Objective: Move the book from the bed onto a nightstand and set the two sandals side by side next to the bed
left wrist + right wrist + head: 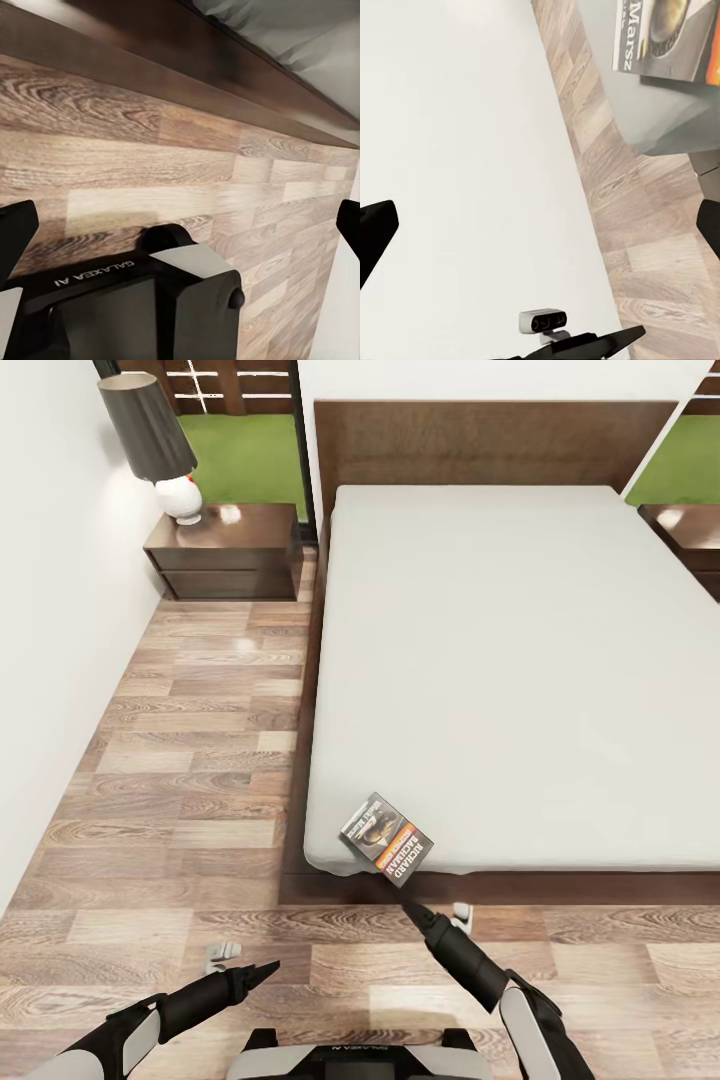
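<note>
Head view, left to right. A white wall (50, 660) bounds the plank floor (190, 760). A lamp (155, 445) with a dark shade and white base stands on the left nightstand (225, 550), which sits well ahead of the left gripper (262, 968), beside the head end of the bed (520, 660).

The left gripper hangs low over the floor, pointing toward the right arm. In the head view its fingers read as one closed point, yet in the left wrist view the two fingertips (16, 225) stand at opposite edges of the picture, well apart, with nothing between them: the gripper is open and empty. Beyond it, that view shows the floor (150, 150) and the dark bed frame (187, 52).

The book (386, 838) lies on the near left corner of the mattress, its lower corner overhanging the edge. It is just ahead of the right gripper (412, 908), apart from it.

The right gripper points up toward the book from just in front of the bed frame. In the right wrist view its fingertips (375, 232) sit wide apart at the picture edges: open and empty. The book (667, 37) shows beyond them on the mattress corner, clear of both fingers.

A second nightstand (690, 540) stands at the far right, well away from both grippers.
</note>
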You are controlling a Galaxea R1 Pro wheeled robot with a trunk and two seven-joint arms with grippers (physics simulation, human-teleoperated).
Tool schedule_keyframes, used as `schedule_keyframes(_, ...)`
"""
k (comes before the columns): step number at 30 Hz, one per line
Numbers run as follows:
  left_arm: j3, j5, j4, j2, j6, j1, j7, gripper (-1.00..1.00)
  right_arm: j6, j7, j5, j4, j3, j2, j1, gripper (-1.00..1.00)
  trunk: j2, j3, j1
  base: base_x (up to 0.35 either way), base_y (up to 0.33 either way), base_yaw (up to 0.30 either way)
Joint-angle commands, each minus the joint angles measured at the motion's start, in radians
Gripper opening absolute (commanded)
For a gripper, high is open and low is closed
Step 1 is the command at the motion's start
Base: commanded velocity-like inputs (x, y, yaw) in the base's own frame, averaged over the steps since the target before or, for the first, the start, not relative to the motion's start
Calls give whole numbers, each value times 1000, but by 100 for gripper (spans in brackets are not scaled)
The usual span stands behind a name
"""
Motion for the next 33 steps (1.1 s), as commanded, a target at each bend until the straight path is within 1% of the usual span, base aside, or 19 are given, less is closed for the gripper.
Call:
schedule_keyframes(1, 7, -4, 0, 0, 4, 0, -4, 100, 8, 2, -10, 0, -2, 1, 0, 100, -8, -4, 4, 0, 0, 0)
schedule_keyframes(3, 7, -4, 0, 0, 4, 0, -4, 100, 8, 2, -28, 0, -2, 1, 0, 100, -22, -10, 12, 0, 0, 0)
schedule_keyframes(4, 7, -4, 0, 0, 4, 0, -4, 100, 8, 2, -44, 0, -3, 1, 0, 100, -29, -13, 15, 0, 0, 0)
schedule_keyframes(8, 7, -4, 0, 0, 4, 0, -3, 100, 8, 2, -57, 0, -3, 1, 0, 100, -57, -26, 31, 0, 0, 0)
schedule_keyframes(33, 7, -4, -1, 0, 4, 0, -3, 100, 8, 2, -63, 0, -4, 1, 0, 100, -232, -104, 127, 0, 0, 0)
